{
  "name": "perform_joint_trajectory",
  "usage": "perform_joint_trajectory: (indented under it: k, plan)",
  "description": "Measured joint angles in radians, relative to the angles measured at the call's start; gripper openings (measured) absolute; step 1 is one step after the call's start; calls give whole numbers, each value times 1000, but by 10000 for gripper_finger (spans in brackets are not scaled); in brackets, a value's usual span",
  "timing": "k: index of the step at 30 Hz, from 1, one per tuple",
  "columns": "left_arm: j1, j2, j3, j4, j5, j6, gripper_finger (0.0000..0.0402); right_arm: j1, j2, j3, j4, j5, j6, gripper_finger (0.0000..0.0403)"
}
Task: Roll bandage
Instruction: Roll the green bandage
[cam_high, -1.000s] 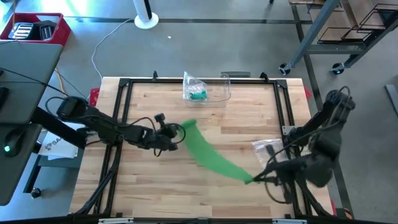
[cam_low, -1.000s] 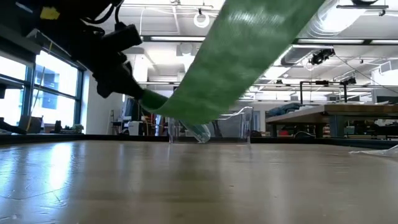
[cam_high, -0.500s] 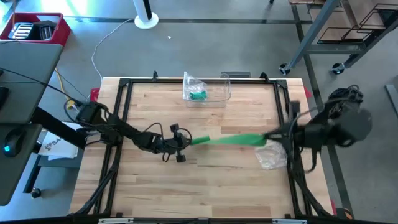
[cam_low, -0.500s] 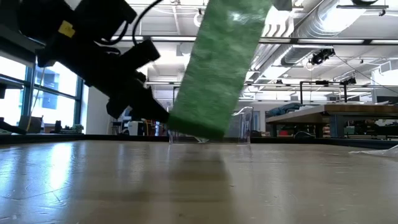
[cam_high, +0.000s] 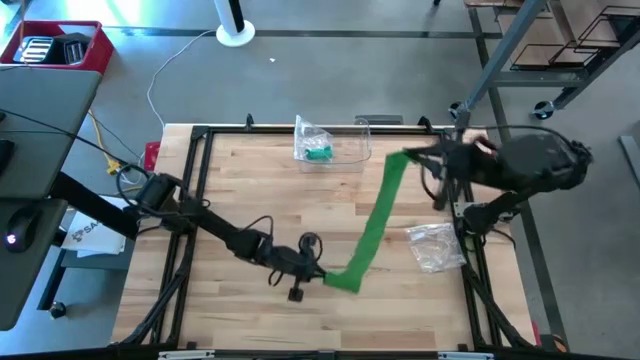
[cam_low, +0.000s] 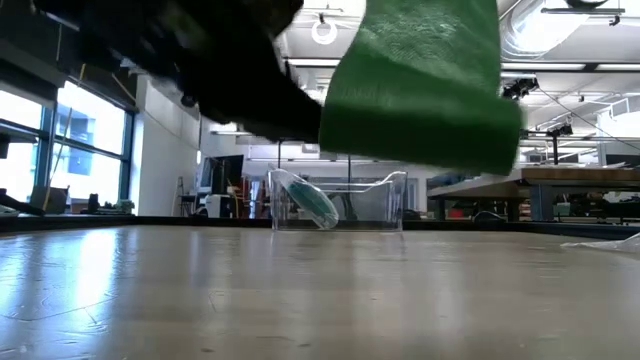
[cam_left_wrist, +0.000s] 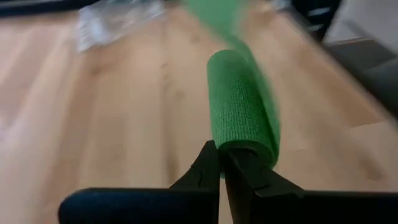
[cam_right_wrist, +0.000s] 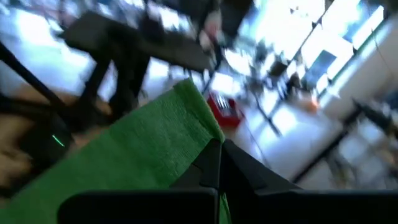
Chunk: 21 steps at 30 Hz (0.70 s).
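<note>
Left gripper (cam_high: 318, 272) pinches rolled end of green bandage (cam_high: 375, 220), low near table front, 6 o'clock. Right gripper (cam_high: 408, 157) clamps free end, raised toward 2 o'clock. Step: winding, strip slack. Next probably: turn roll, feed slack.

Wooden tabletop (cam_high: 260, 180) inside a black frame: at twelve o'clock sits a clear plastic container (cam_high: 345, 142) with a bagged green roll (cam_high: 314, 146); at four o'clock, a crumpled clear wrapper (cam_high: 434, 245).
</note>
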Motion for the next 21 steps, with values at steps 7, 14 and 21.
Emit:
perform_joint_trajectory:
  k: [7, 14, 21]
  plan:
    - [-88, -16, 73, 0, 38, 24, 0, -273, -1, -27, -244, -158, 183, 0]
    - [-119, -34, 102, -15, 27, 50, 0, -526, -6, -227, -215, -340, 173, 0]
    - [-146, -92, 103, -105, -85, 78, 0, -704, -6, -549, -27, -533, 157, 0]
